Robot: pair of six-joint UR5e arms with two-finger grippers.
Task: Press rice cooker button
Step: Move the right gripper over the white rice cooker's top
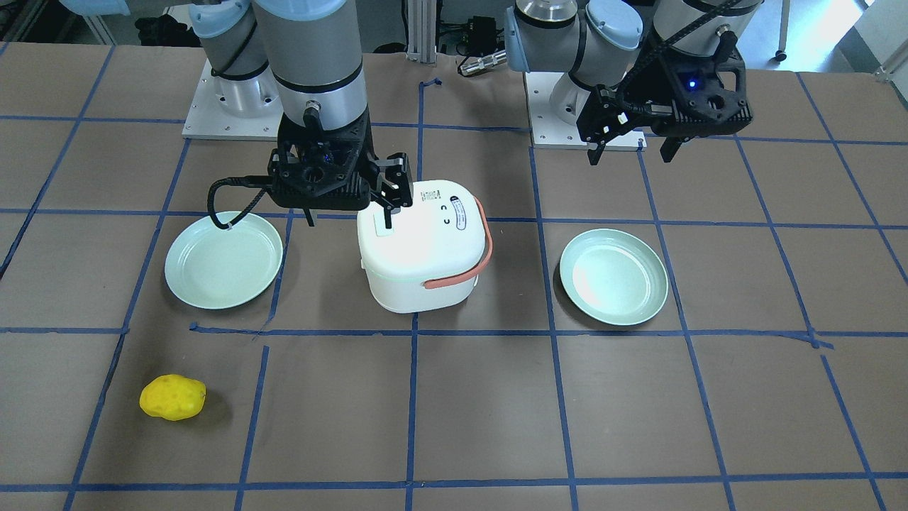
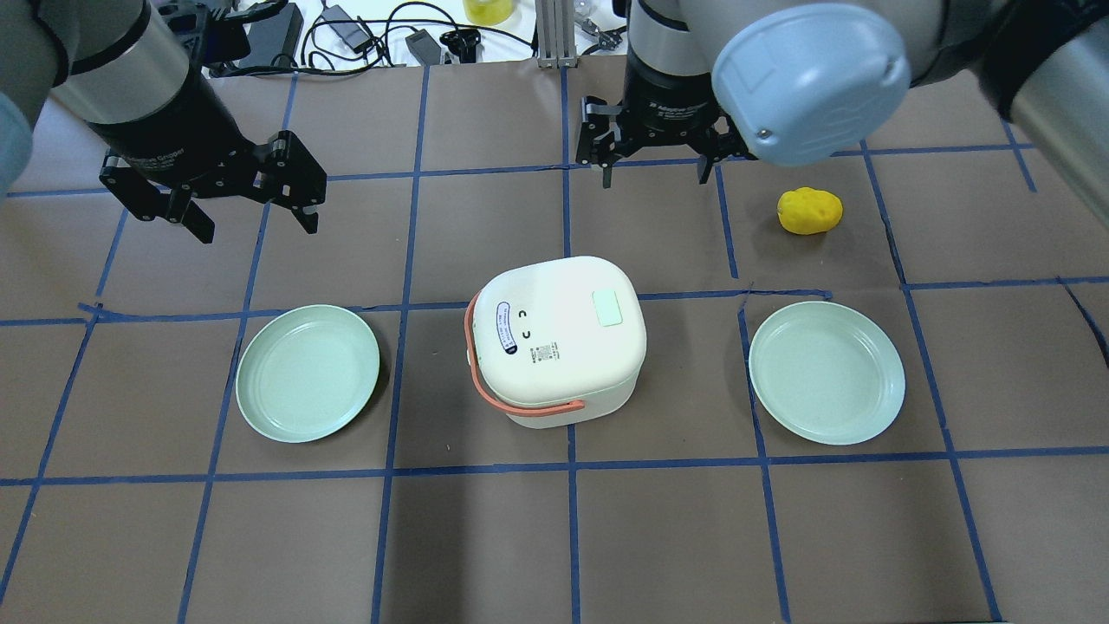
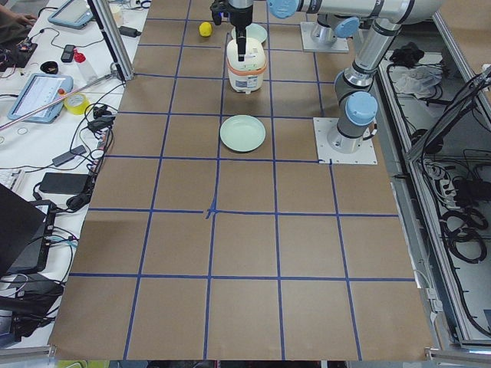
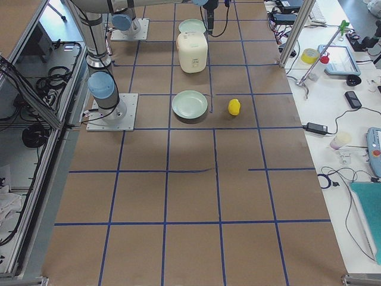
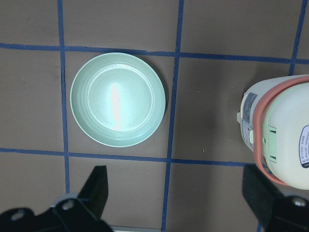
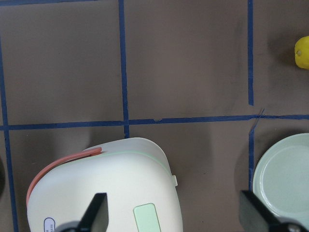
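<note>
While both arms hang above the brown, blue-taped table, a white rice cooker stands at its middle, its salmon handle folded down over the side nearest the robot and round the left. Level with the rice cooker lie two pale green dishes, the left plate on its left and the right plate on its right, each apart from it. On the rice cooker's lid the button, a small mint-white rounded rectangle, sits flush near the right edge, across from the oval printed label by the left edge. The right gripper hovers over the rice cooker's right side, clear of the lid, its fingers spread wide and holding nothing. Its wrist camera looks down on the button, which shows between the two fingers. The left gripper hangs high to the rice cooker's left, above the left plate, its fingers likewise apart and empty. Farthest from the robot, a yellow potato-shaped toy lies beyond the rice cooker and to its right, well apart from it.
</note>
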